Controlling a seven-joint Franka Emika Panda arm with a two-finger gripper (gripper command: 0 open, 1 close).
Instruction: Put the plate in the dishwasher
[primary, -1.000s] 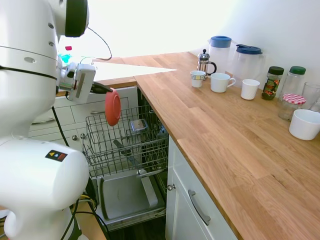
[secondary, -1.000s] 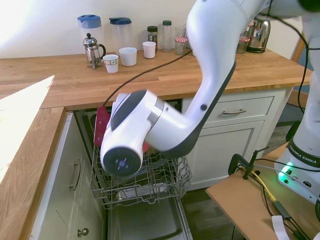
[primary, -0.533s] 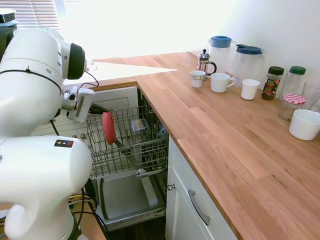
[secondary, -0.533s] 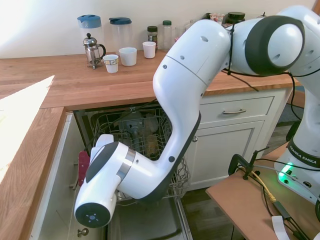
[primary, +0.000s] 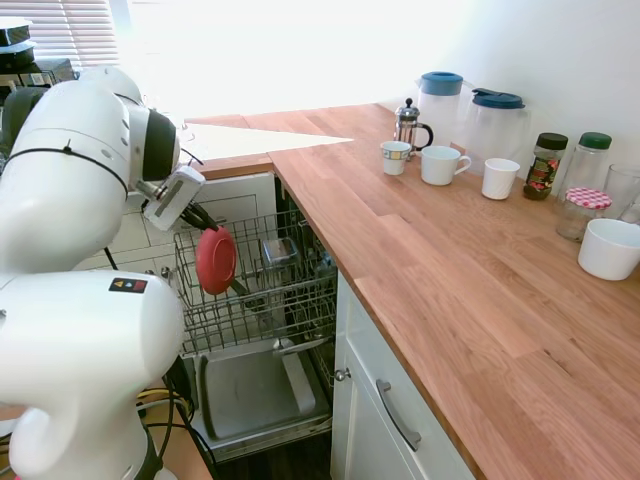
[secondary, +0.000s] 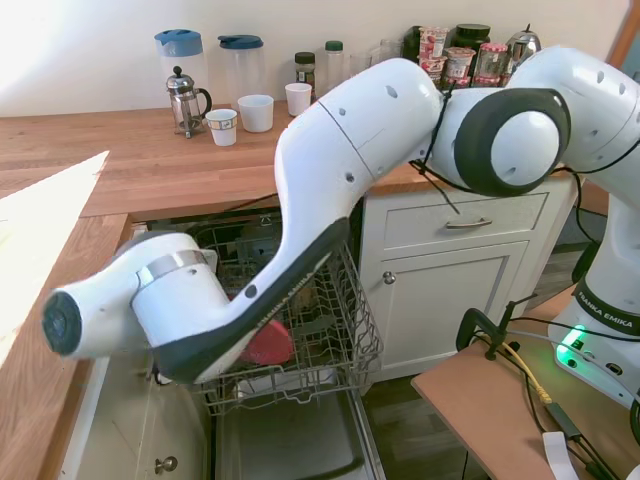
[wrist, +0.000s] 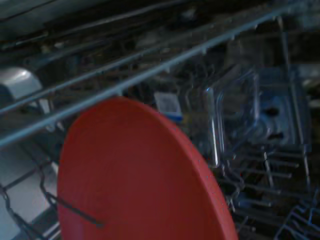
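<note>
Plate (primary: 216, 260): on edge, clenched in claw (primary: 207, 226), inside dishwasher (primary: 262, 290) rack, likely tilted to slot between tines.

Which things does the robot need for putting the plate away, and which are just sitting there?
Needed:
plate, red, in the gripper
dishwasher, open, rack pulled out

Just sitting on the counter:
French press
two blue-lidded jugs
white mugs
jars
white bowl
</note>
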